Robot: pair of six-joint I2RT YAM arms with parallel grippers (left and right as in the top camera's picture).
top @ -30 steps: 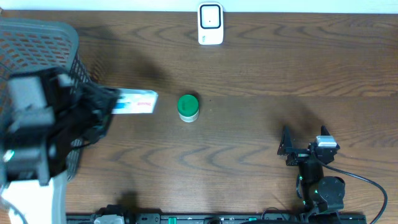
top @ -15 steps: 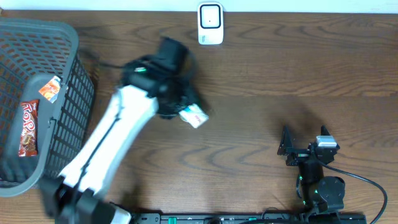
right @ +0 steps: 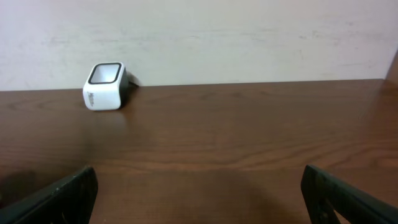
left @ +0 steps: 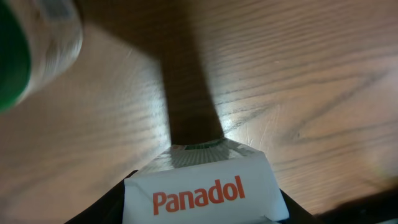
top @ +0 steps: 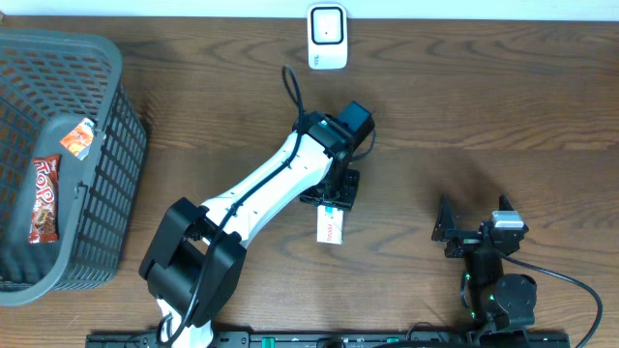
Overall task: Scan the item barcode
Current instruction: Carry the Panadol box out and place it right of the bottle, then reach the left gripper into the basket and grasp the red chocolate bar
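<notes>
One Panadol box (top: 331, 228) is pinched in the left claw (top: 335, 201) over the middle of the table (top: 484, 106), well apart from the single white scanner (top: 327, 38) at the far edge. The right claw (top: 472, 220) stands spread, holding nothing. One grey basket (top: 124, 174) holds two snacks: a red bar (top: 44, 198) and a small orange packet (top: 77, 138).

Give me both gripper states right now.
Left gripper: part open, holding the Panadol box.
Right gripper: open, holding nothing.
</notes>
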